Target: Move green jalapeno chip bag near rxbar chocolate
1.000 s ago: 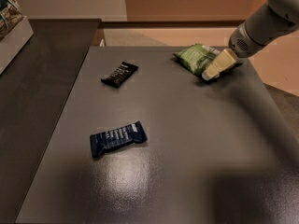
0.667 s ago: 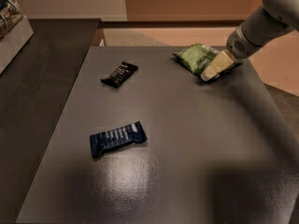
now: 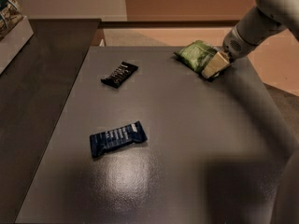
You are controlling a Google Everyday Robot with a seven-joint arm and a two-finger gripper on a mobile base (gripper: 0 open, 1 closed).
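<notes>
The green jalapeno chip bag (image 3: 195, 54) lies at the far right of the dark grey table (image 3: 187, 139). My gripper (image 3: 214, 67) comes in from the upper right and sits at the bag's right end, touching or overlapping it. The rxbar chocolate (image 3: 119, 74), a small black bar, lies flat at the far left-centre of the table, well to the left of the bag.
A larger dark-blue bar with a white end (image 3: 117, 138) lies nearer the front, left of centre. A darker counter (image 3: 42, 78) adjoins the table on the left, with a white box (image 3: 11, 29) at its far corner. Floor lies beyond the far edge.
The arm above the gripper has shifted slightly to the left. The green bag and both bars have stayed in place.
</notes>
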